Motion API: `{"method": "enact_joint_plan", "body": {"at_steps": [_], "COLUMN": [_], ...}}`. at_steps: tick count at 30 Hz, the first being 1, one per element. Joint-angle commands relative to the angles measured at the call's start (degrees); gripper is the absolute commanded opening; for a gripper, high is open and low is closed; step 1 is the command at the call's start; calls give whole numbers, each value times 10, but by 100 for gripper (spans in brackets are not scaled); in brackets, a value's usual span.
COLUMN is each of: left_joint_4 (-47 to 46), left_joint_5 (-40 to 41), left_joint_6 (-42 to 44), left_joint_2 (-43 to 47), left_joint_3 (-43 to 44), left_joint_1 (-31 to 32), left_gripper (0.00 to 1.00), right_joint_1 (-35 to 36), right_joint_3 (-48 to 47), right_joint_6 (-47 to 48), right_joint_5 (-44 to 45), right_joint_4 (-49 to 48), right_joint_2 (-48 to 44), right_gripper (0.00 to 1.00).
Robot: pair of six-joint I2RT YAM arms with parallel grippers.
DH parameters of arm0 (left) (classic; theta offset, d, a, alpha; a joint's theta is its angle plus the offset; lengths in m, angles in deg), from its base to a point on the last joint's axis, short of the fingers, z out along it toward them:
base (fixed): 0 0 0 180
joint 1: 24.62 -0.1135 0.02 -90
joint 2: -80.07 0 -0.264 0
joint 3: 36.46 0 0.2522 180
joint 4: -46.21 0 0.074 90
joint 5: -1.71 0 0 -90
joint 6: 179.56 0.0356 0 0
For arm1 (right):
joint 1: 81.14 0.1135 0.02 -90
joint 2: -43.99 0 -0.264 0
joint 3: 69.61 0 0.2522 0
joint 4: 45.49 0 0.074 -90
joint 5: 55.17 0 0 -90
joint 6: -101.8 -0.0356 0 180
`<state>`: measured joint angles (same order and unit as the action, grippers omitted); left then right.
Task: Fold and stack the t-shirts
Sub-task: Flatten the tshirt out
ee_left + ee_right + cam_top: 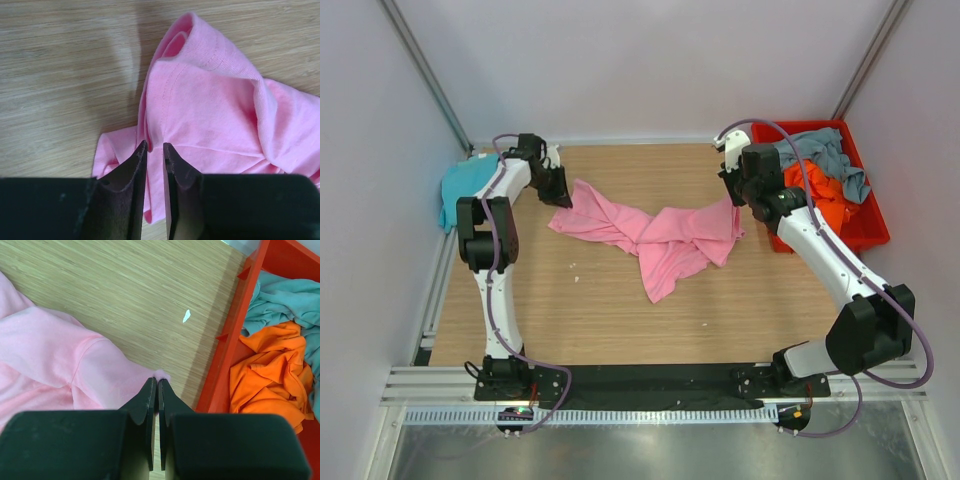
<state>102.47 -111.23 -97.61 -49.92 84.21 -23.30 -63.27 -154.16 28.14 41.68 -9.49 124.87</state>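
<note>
Finds the pink t-shirt [665, 240] bunched on the far half of the counter [620, 310], long axis running left to right, with a twisted fold trailing from the middle toward the near side. Pinches its right end with the right tool [158, 381], jaws pressed fully together on a small tip of hem, just beside the wall of the red bin [868, 238]. Meets its left end with the left tool [154, 147], jaws a narrow slit apart and pink cloth showing in the slit; cannot tell a true grip from mere contact there. Puts one tool at each end of the long axis, so favours neither arm, though the thick crumpled middle sits nearer the right one. Reads the step in hand as spreading the shirt flat, with no fold yet made. Calls, as a judgement, for drawing the two ends apart along that left-right line, and risks the left corner slipping free under a weak pinch. Notes the teal t-shirt [465, 185] at the far-left edge of the counter, just beside the left arm, and the orange t-shirt [825, 195] with the grey-blue t-shirt [825, 150] heaped in the bin at far right.
</note>
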Motion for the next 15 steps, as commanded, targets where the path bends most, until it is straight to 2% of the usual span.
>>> {"method": "enact_joint_plan", "body": {"at_steps": [1, 4, 9, 15], "left_joint_4": [13, 14, 13, 18], "left_joint_5": [11, 11, 5, -9], "left_joint_6": [16, 16, 16, 16], "left_joint_2": [6, 5, 5, 24], "left_joint_3": [7, 8, 9, 23], "left_joint_1": [-1, 0, 0, -1], "left_gripper": [20, 17, 0, 0], "right_joint_1": [-3, -4, -4, -6], "right_joint_3": [-2, -2, -4, -7], "right_joint_6": [-7, -6, -6, -4], "right_joint_5": [-6, -5, -5, 0], "right_joint_4": [-29, -28, -30, -29], "right_joint_2": [-27, -26, -26, -34], "right_gripper": [1, 1, 1, 1]}}
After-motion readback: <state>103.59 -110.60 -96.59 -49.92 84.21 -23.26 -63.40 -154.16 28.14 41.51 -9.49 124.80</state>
